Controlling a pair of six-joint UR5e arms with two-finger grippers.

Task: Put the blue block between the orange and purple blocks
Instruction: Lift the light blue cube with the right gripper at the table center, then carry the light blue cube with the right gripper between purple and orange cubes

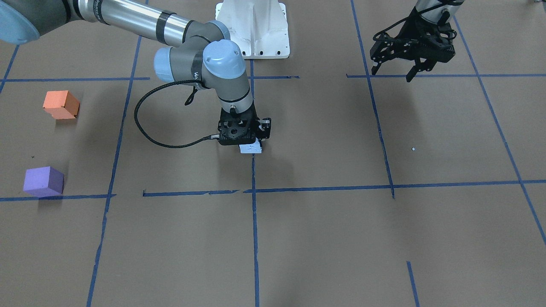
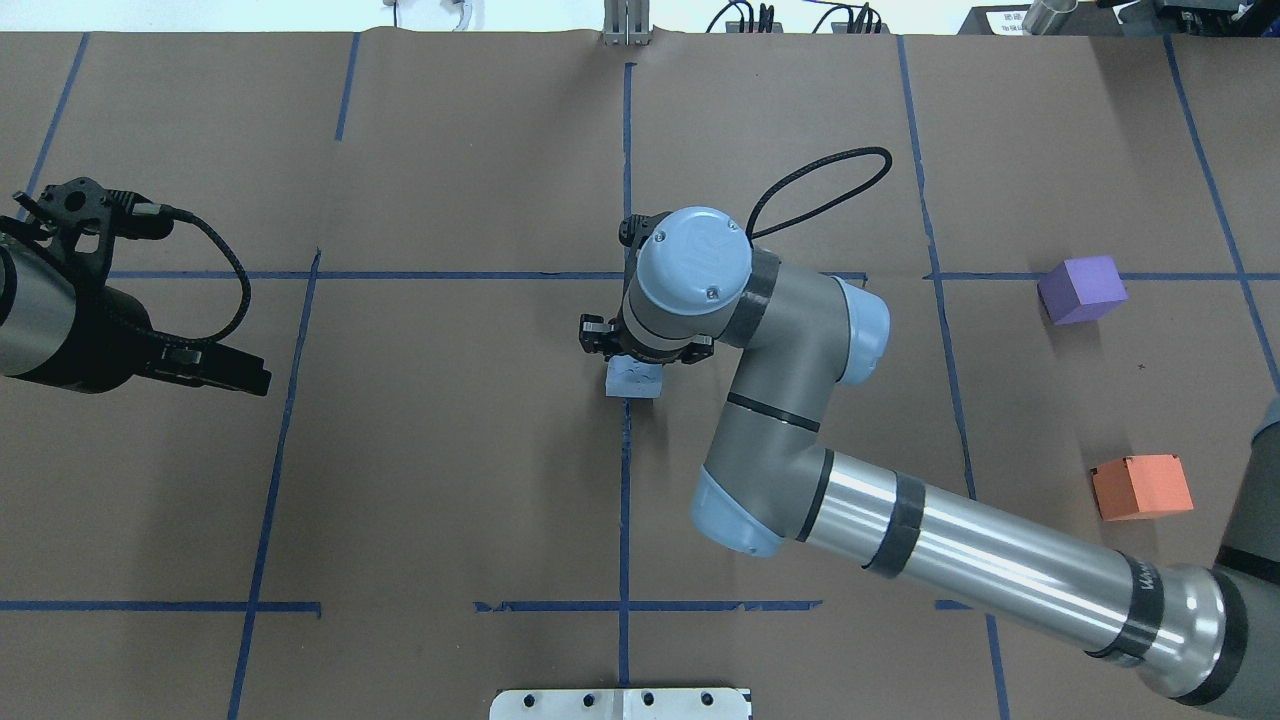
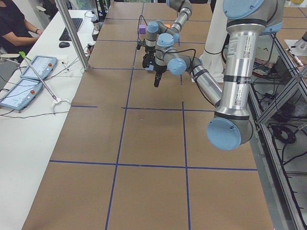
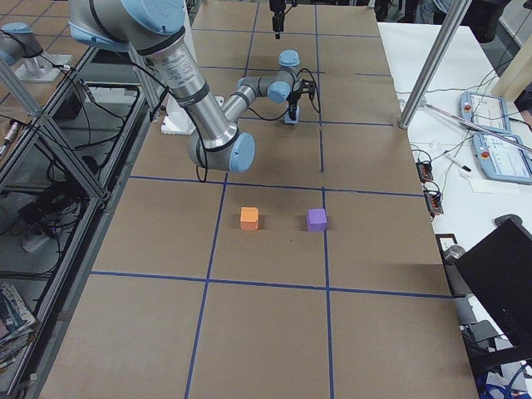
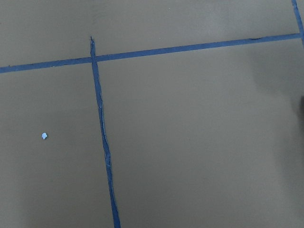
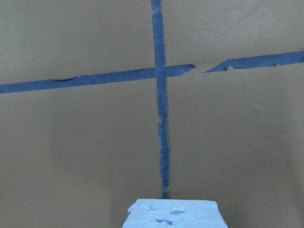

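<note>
A: Starting closest in: anything at the right fingers (image 1: 239, 140)?

B: Yes. Can see the blue block (image 1: 251, 148) directly beneath them, just above the tabletop (image 1: 324, 238), with only a pale corner poking out from under the wrist.

A: Clamped on it?

B: Cannot tell. Hidden by the wrist from above and cropped out of the wrist camera, apart from the block's top edge.

A: So how far along?

B: Early, by the look of it. At the pick-up stage at most; no delivery yet. Left to do: carry sideways, set down.

A: Set down where?

B: Well away from the right fingers, on the side opposite the other arm, between the orange block (image 1: 61, 104) and the purple block (image 1: 43, 181). Looks wide enough, judging by eye.

A: And farthest out?

B: Left fingers (image 1: 413, 71), spread apart, holding nothing, hanging above the tabletop well clear of every block.

A: Anything else unclear?

B: Hard to judge the height of any lift off the tabletop; too tight an angle to say.
</note>
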